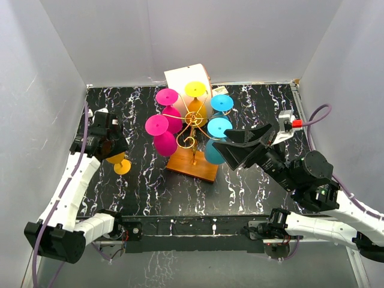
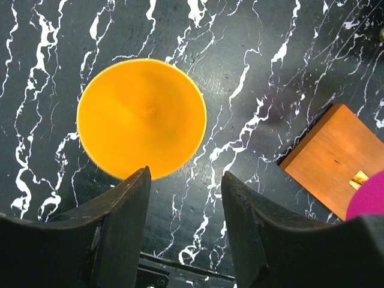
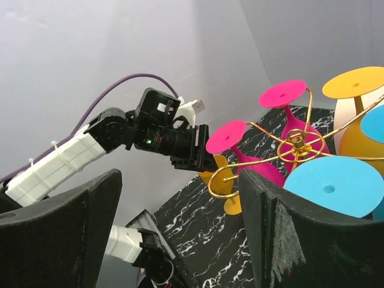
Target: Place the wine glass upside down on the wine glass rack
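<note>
Tabletop of black marble pattern with white veins carries everything; nearest on the right, the right gripper is raised above it with its two dark fingers spread wide and nothing between them, pointing left at the rack's right side, just beside the lower blue glass; on the left, the left gripper points down at the table, its fingers likewise parted and empty; the orange wine glass sits just past those fingertips, on the table and well apart from the rack, untouched by either finger as far as the wrist view shows; from above it appears as a round orange face with a small dot at its middle, and in the top view its bowl shows above its foot, so it seems to stand upright, though I cannot tell for sure; further back, mid-table, the wine glass rack rises on its orange-brown wooden base, gold scroll arms curling out from the central post; hung on it foot-up are two pink glasses, one yellow glass and two blue glasses; behind the rack, against the back wall, stands a white cylindrical box.
</note>
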Robot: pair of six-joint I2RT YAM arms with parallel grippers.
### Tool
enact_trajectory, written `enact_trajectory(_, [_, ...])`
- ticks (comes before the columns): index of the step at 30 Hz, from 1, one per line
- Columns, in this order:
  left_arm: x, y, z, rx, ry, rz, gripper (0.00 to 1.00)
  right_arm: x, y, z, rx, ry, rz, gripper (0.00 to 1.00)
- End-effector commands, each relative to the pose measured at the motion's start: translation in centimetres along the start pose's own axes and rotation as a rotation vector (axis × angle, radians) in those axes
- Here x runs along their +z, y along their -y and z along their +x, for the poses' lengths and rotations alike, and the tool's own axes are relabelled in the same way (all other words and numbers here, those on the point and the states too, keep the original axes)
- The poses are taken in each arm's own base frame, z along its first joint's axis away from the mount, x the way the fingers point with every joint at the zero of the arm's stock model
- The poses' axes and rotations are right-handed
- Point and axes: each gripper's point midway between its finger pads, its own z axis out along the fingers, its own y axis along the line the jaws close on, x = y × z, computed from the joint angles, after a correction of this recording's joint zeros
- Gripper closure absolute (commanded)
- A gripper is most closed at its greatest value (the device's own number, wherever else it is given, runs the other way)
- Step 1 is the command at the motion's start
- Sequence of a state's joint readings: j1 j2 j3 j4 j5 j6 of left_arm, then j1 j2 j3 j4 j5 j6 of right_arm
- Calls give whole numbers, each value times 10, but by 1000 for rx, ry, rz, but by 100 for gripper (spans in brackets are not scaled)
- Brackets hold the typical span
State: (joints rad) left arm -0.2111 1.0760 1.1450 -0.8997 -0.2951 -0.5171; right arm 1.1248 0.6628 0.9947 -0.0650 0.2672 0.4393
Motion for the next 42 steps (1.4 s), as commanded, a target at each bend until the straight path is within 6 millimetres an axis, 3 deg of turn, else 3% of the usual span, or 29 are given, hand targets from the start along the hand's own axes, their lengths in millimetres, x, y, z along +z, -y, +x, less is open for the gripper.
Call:
enact_trajectory(1, [18, 3, -10, 20, 26, -3, 52, 1, -4, -15, -16, 30, -1, 23])
enact_trajectory(7, [39, 8, -18, 50, 19, -6, 57, 3, -8, -14, -4, 35, -21, 23])
enact_trajectory(12, [56, 4, -7, 57, -16, -28, 67, 6, -9, -12, 4, 35, -23, 23])
enact_trajectory(16, [57, 0, -5, 70, -11, -37, 77, 9, -10, -12, -1, 28, -22, 23])
enact_trajectory(21, [54, 4, -5, 59, -1, -8, 100, 13, -10, -13, -4, 36, -18, 23])
enact_trajectory(23, [49, 2, -11, 51, 24, -16, 100, 14, -11, -13, -3, 35, -18, 23])
enact_trajectory(26, [28, -7, -30, 26, 103, -50, 100, 16, -11, -13, 0, 36, -17, 23])
enact_trajectory(31, [-30, -19, -69, -50, 313, -28, 100, 17, -9, -15, 16, 59, -6, 22])
enact_trajectory(36, [-78, -23, -91, -114, 452, 39, 100, 19, -11, -19, 36, 77, -13, 22])
enact_trajectory(42, [-140, -14, -112, -183, 617, 215, 100, 28, -18, -19, 122, 96, -31, 22])
